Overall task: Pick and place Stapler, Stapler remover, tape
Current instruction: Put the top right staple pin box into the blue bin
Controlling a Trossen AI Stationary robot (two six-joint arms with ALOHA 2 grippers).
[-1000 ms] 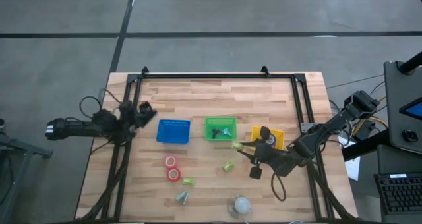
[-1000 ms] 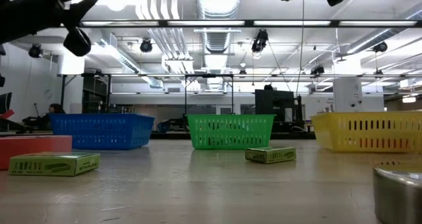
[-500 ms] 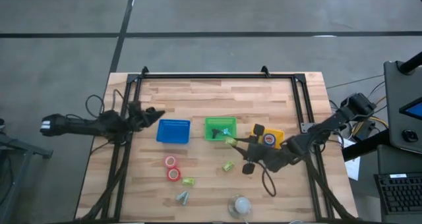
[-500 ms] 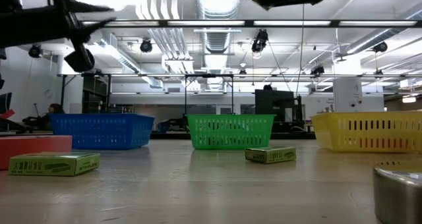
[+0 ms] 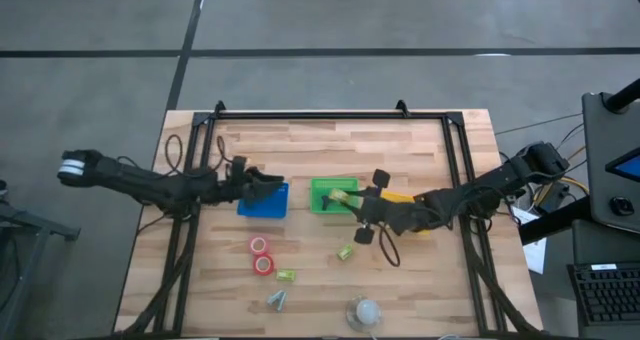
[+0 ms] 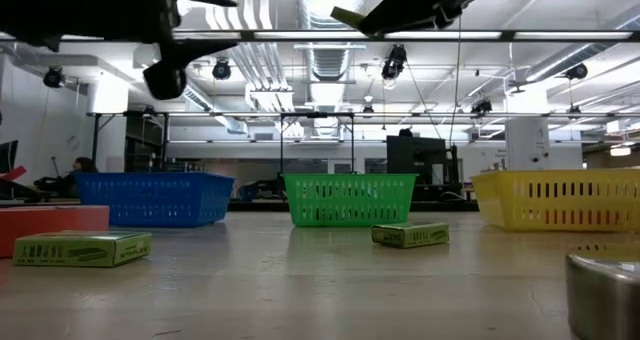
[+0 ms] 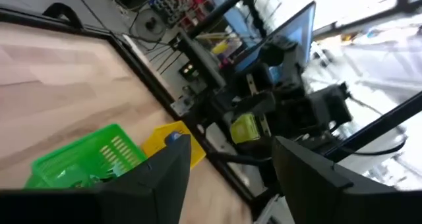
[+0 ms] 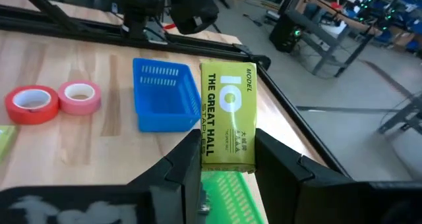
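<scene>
My right gripper is shut on a yellow-green staple box and hangs over the green basket. My left gripper stands open above the blue basket, with nothing between its fingers. Two red tape rolls lie flat on the table, nearer than the blue basket. The yellow basket is partly hidden under my right arm. I cannot pick out a stapler or a stapler remover. My right gripper pinches the box's two long side edges between its two fingers, near the end closest to the wrist. The fingers come from the table's right and lie along the box. The box is lifted clear above the green basket, printed face toward the wrist camera.
Two more green boxes lie on the near half of the table, with a small grey-green thing and a white ball on a metal base by the near edge. A black frame rims the table.
My left gripper has travelled toward the table's right edge, from the left frame rail to above the blue basket. My right gripper has carried the box toward the table's left and far edge, from the near side of the yellow basket to above the green basket.
</scene>
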